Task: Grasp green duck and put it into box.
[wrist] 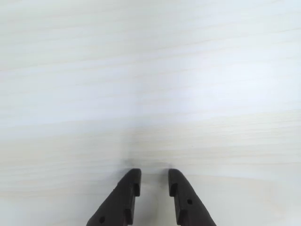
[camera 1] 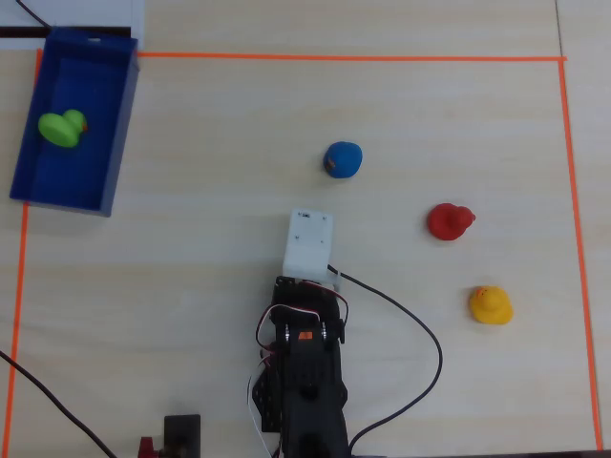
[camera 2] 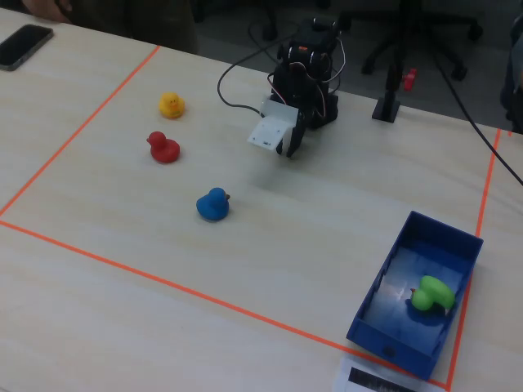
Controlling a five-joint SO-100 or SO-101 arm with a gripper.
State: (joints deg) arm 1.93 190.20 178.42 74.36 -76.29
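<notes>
Since the green duck (camera 1: 61, 128) is already lying inside the box (camera 1: 113, 143), the entries below are describing a moment at the end of the task.

Landmark: the box, sitting at the upper left corner of the orange tape border (camera 1: 344, 57) in the overhead view; all places below are being given relative to it.

Green duck: resting on the box floor, near the middle of the tray, apart from the gripper and clear of the walls as far as the fixed view (camera 2: 431, 292) is showing.

Gripper (wrist: 154, 181): hanging low over bare table, well apart from the box; the fingers (wrist: 127, 195) are standing slightly apart with a narrow gap and nothing is sitting between them.

Arm (camera 1: 304, 372): folded back near its base, well away from the box and pointing past it, not toward it.

Other ducks: the blue duck (camera 1: 343, 159), red duck (camera 1: 449, 221) and yellow duck (camera 1: 490, 305) are standing on the table on the far side of the arm from the box, each well apart from it.

Step in hand: judged as the retreat after release; placement is looking complete.

Next move: judged to be calling only for parking the arm at rest; no further grasp is appearing necessary, and the other ducks are to be left alone.
</notes>
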